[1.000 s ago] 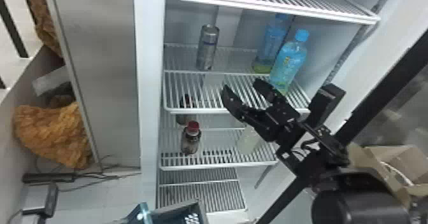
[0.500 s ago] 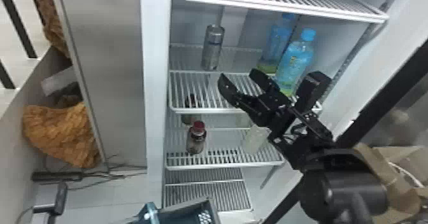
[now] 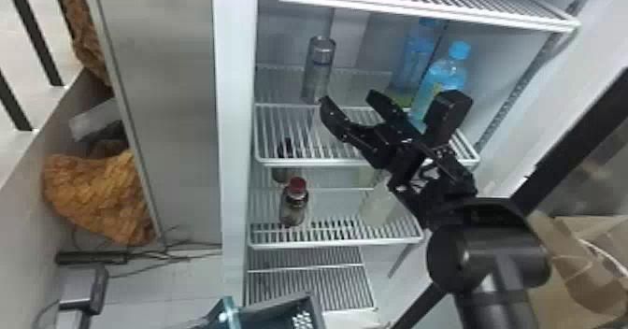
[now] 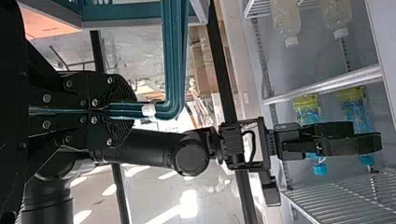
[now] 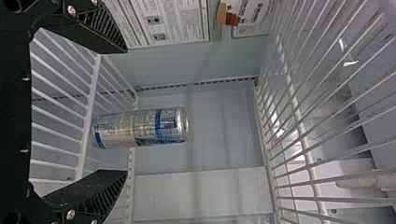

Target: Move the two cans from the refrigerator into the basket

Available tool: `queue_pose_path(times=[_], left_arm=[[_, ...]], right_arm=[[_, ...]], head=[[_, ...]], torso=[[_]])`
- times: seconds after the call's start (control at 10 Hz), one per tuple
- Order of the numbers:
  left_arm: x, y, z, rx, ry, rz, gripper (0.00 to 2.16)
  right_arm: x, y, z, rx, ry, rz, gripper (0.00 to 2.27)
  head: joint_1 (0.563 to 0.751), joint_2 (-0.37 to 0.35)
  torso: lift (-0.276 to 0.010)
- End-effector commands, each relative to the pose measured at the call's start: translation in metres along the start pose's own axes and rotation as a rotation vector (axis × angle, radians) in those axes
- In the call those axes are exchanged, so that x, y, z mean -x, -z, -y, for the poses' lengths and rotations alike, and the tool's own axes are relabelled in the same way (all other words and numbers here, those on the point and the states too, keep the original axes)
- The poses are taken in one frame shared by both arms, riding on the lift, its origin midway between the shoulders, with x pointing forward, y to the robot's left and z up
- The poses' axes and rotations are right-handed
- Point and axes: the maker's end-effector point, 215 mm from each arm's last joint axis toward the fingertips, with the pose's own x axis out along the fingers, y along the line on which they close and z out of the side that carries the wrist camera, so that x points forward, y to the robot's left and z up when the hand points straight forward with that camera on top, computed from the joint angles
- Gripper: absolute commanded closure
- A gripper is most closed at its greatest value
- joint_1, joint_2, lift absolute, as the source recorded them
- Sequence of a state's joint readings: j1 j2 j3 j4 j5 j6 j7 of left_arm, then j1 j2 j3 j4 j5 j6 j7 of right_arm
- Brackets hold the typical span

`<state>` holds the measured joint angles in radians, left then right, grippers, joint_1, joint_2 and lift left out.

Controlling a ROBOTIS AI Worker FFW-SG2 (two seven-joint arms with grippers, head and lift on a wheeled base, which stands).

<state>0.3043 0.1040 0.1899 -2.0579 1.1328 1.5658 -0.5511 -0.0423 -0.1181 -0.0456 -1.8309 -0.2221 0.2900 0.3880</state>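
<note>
A: Head view. Contents?

B: One silver can (image 3: 319, 66), a smooth metal cylinder, upright on a white wire shelf (image 3: 299, 162) in the refrigerator (image 3: 237, 118). To its right on that shelf, two clear plastic bottles with blue caps (image 3: 460, 50). On the shelf below, a brown bottle with a red cap (image 3: 294, 206).

A: Tool?

B: Right gripper (image 3: 346, 95), matte black with curved fingers, spread apart and empty. One tip appears near the can's base; true depth cannot be told. At the bottom edge, the basket (image 3: 275, 311), its plastic wall pierced with small holes.

A: Left wrist view.

B: Left gripper (image 4: 126, 110) is clamped on the basket handle (image 4: 175, 60), a grooved teal bar that bends at a corner, with a white collar (image 4: 148, 110) near the ridged pads. Farther off is the black right gripper, the blue-capped bottles behind it. Two cloudy bottles with white caps (image 4: 291, 42) are on another shelf.

A: Right wrist view.

B: Right gripper (image 5: 127, 111) has wedge-shaped, ridged pads, well separated. The can is beyond them, in line with the gap, untouched: shiny rim, blue bands, dense print on its wrap. A flat printed sheet (image 5: 163, 23) is on the smooth wall.
</note>
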Motion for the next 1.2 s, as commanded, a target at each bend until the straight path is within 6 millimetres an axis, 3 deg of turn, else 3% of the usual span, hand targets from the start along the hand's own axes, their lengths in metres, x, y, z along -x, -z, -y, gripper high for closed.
queue_pose_path(times=[0.0, 0.5, 1.1], left_arm=[[0.000, 0.002, 0.000, 0.003, 0.001, -0.005, 1.20], [-0.001, 0.003, 0.000, 0.006, 0.002, -0.008, 1.20], [-0.001, 0.004, -0.001, 0.010, 0.002, -0.011, 1.20]], right_arm=[[-0.013, 0.002, 0.000, 0.002, -0.001, -0.003, 0.12], [-0.048, 0.007, 0.006, 0.007, 0.012, -0.014, 0.13], [-0.077, 0.004, 0.012, 0.045, 0.041, -0.029, 0.13]], head=[[0.695, -0.224], [0.695, -0.200], [0.695, -0.185]], torso=[[-0.035], [-0.035], [-0.035]])
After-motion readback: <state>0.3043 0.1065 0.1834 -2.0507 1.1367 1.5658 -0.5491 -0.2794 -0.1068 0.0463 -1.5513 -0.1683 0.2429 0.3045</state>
